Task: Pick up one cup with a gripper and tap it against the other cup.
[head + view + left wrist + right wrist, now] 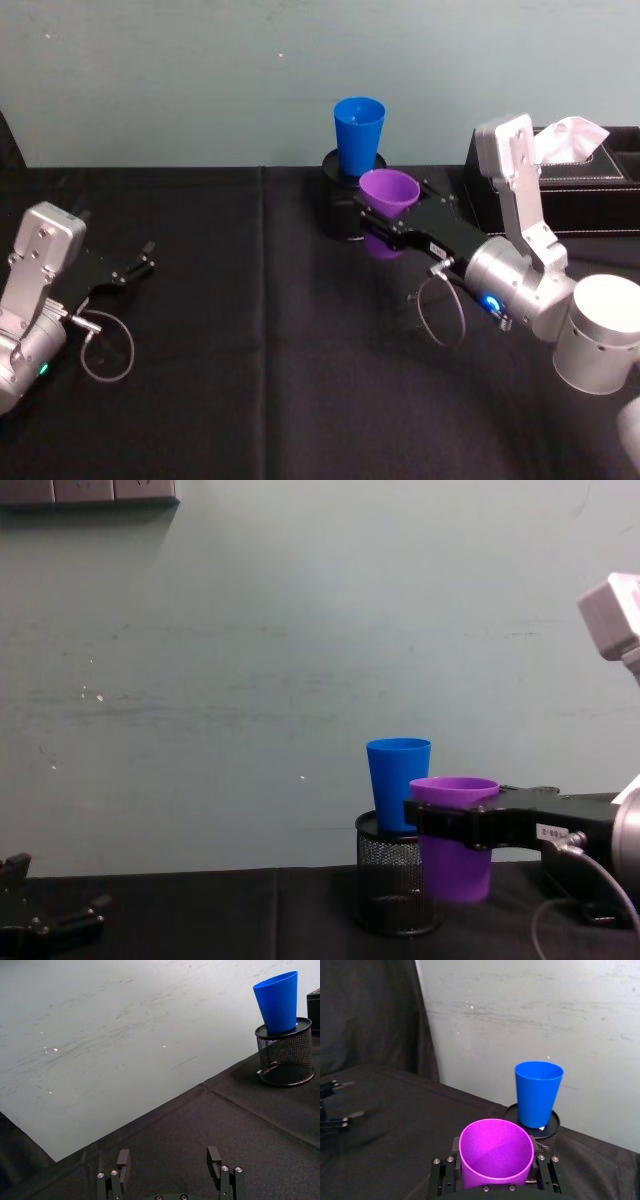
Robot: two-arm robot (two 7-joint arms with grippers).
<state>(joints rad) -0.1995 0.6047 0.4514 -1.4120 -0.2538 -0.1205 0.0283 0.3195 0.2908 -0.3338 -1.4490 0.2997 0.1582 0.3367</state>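
My right gripper (388, 222) is shut on the purple cup (388, 193), holding it upright by its upper wall. The blue cup (359, 134) stands upright on top of a black mesh pen holder (338, 205) at the back of the table. The purple cup (496, 1152) sits just in front of the blue cup (537, 1092), with a small gap between them. From the side, the purple cup (455, 855) overlaps the blue cup (397, 780) and its rim is lower. My left gripper (135, 268) rests open at the far left.
A black tissue box (570, 185) with a white tissue stands at the back right, behind my right arm. Black cloth (250, 380) covers the table, and a pale wall (200, 80) rises close behind the pen holder (285, 1055).
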